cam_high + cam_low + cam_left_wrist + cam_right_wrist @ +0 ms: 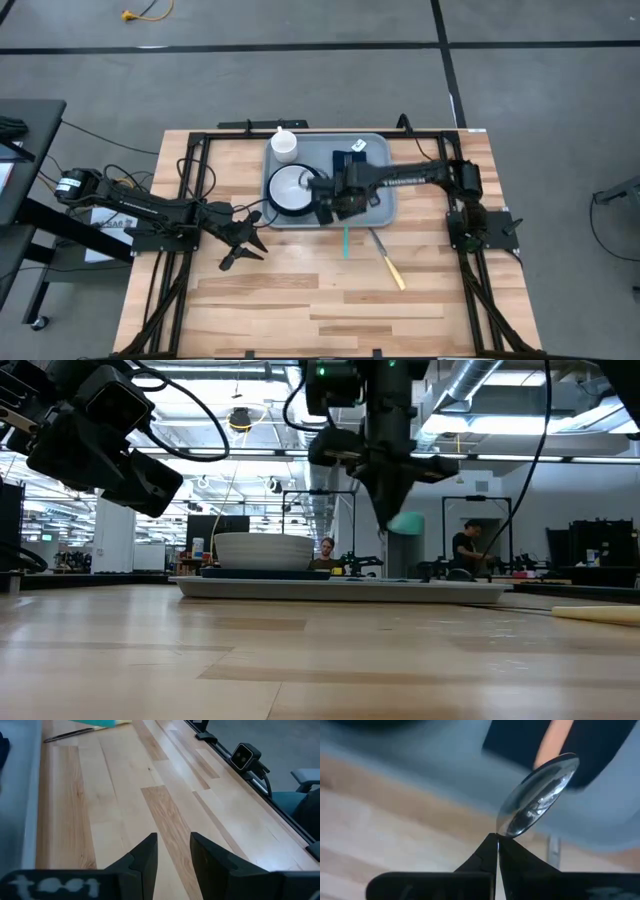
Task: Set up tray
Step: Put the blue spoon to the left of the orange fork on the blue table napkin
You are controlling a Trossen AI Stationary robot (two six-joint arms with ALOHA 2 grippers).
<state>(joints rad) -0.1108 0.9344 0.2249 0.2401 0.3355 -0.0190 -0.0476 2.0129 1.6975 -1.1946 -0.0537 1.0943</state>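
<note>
The tray [385,205] lies at the far middle of the table [300,300], long side across. It carries a round dark plate with a white bowl [290,187] on it at the tray's left end, a white cup [284,143] at the far left corner, and a dark napkin [350,160] toward the far right.

The right gripper [335,203] hangs over the near edge of the tray, just right of the bowl. Its jaws are clenched on a spoon [537,795], pinched just below the bowl of the spoon; the teal handle [345,240] points out over the bare wood toward the near side. In the low view the spoon is clear of the tray surface.

A second utensil [388,260] with a pale handle lies on the wood just right of the teal handle, off the tray.

The left gripper [245,240] waits above the table left of the tray, jaws released and empty.

Step in hand, as judged: placing the spoon on the tray. Recommended procedure:
- Carry the spoon over bare tray floor, between bowl and napkin.
- Swing the handle inside the rim before lowering, so it does not rest on the raised edge.
- Lower until the spoon touches, then release.
- Keep the wrist clear of the bowl.
</note>
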